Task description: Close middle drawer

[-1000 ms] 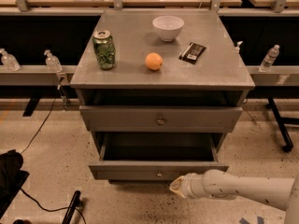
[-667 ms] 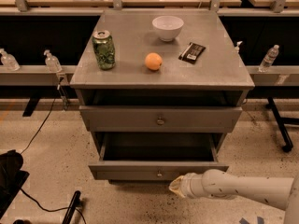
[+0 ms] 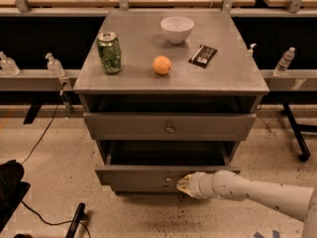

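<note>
The middle drawer is pulled out from the grey cabinet, and its dark inside shows from above. Its low front panel has a small round knob at the centre. My gripper is at the end of the white arm that comes in from the lower right. It is against the drawer's front panel, just right of the knob. Above it is another grey drawer with a taller front and a bigger knob.
On the cabinet top stand a green can, an orange, a white bowl and a dark snack bar. Plastic bottles stand on side rails. A black bag and cable lie on the floor at the left.
My gripper has moved forward and a little left against the drawer front. The middle drawer has slid in a little.
</note>
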`<act>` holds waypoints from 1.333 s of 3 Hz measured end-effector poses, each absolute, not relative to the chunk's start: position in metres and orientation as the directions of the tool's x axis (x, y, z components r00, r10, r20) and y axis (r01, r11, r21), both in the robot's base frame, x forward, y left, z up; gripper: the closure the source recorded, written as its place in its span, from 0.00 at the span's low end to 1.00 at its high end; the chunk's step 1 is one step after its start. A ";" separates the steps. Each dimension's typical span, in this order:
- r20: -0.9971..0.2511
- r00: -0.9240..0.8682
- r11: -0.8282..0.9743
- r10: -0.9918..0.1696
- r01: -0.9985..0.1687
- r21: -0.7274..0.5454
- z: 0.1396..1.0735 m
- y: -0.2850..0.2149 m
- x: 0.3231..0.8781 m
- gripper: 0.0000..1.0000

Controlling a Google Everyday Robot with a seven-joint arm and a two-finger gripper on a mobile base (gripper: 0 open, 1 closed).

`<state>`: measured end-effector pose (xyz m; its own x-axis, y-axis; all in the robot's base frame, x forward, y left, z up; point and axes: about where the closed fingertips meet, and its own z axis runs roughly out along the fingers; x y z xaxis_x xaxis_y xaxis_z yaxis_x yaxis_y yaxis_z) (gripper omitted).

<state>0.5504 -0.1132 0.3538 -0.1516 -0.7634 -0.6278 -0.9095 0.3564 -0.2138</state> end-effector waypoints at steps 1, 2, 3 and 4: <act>-0.628 -0.151 0.356 -0.763 -0.910 -0.214 0.354 -0.113 0.549 1.00; -0.638 -0.129 0.378 -0.759 -0.885 -0.272 0.364 -0.119 0.589 1.00; -0.639 -0.125 0.381 -0.759 -0.881 -0.280 0.365 -0.119 0.591 1.00; -0.642 -0.106 0.394 -0.760 -0.860 -0.325 0.375 -0.118 0.631 1.00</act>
